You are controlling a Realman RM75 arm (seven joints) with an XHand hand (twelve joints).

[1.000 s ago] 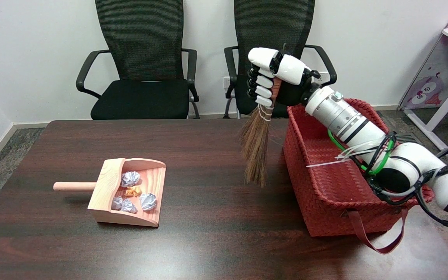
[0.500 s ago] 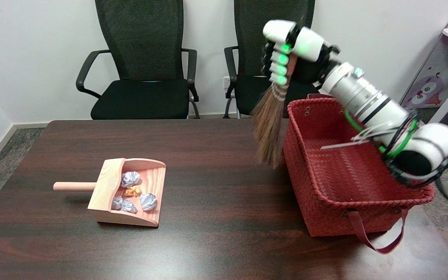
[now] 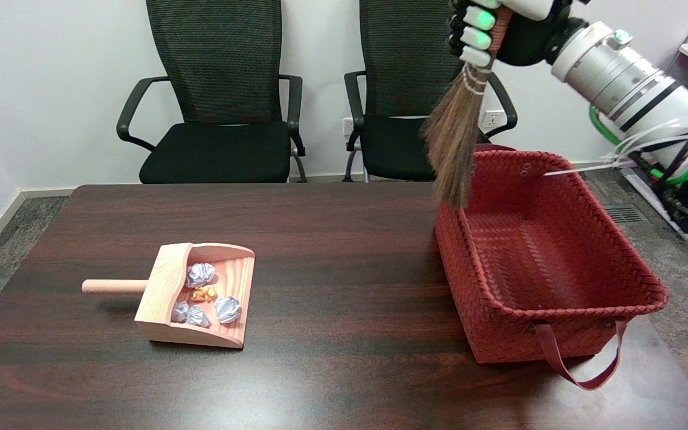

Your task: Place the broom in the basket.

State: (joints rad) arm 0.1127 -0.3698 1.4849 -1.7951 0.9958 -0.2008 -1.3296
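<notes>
White wall [image 3: 39, 89], two black chairs [image 3: 218, 95]

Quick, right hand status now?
Right hand: closed around the broom handle, holding it bristles-down above the red basket's far left rim.

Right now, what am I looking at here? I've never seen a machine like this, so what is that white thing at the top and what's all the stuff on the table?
The one picture comes from a camera above the table's near side, looking down and across it. The white tube at the upper right is the robot's right arm, ending in a black-and-white hand, partly cut off by the picture's top edge. That hand grips a small broom by its handle, bristles hanging down over the far left corner of the red woven basket. The basket sits on the dark wooden table. To the left lies a wooden dustpan holding crumpled paper balls. Two black chairs stand behind.
</notes>
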